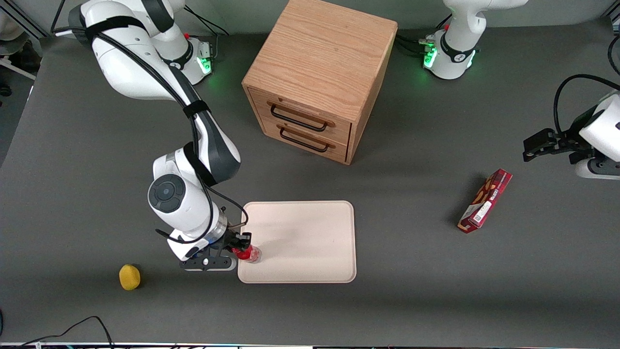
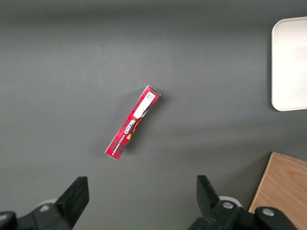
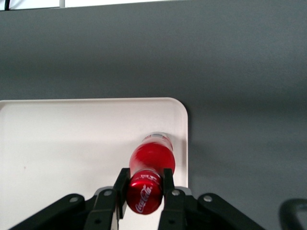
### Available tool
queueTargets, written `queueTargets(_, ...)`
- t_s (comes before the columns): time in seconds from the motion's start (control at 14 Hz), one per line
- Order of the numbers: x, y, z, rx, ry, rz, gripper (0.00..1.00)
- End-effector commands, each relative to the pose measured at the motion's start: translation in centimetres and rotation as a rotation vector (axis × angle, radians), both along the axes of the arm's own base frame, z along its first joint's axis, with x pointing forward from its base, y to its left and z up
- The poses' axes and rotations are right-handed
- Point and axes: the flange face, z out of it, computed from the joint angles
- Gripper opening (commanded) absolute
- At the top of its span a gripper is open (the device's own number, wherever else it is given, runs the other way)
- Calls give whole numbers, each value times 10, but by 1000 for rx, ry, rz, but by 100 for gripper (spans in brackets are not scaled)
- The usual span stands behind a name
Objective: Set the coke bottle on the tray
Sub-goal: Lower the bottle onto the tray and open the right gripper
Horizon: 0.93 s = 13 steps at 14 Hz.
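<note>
Your gripper (image 3: 144, 184) clamps the coke bottle (image 1: 249, 253) near its cap — upright, base just over the tray (image 1: 310, 232) corner nearest the working arm.

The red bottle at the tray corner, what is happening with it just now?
The right arm's gripper is shut on the coke bottle, holding it near the cap. The bottle is over a corner of the cream tray, the corner nearest the working arm and the front camera, just inside the rim. Whether its base already touches the tray cannot be told. A lemon, a red snack box and a wooden drawer cabinet stand untouched on the table.
</note>
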Motion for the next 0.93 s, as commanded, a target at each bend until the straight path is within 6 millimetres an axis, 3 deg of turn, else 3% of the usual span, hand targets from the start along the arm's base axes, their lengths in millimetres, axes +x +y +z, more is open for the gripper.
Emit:
queueTargets(0.0,7,5,0,14,-18,-21,0)
queueTargets(0.07,7,5,0,14,-18,-21,10)
queueTargets(0.14,7,5,-2,14,-16,-23,89)
queueTargets(0.21,7,4,-2,13,-15,-24,100)
queueTargets(0.43,7,5,15,15,-35,-20,100)
queueTargets(0.64,1,-1,55,12,-43,-22,100)
queueTargets(0.86,-9,-26,103,-8,-5,-49,100)
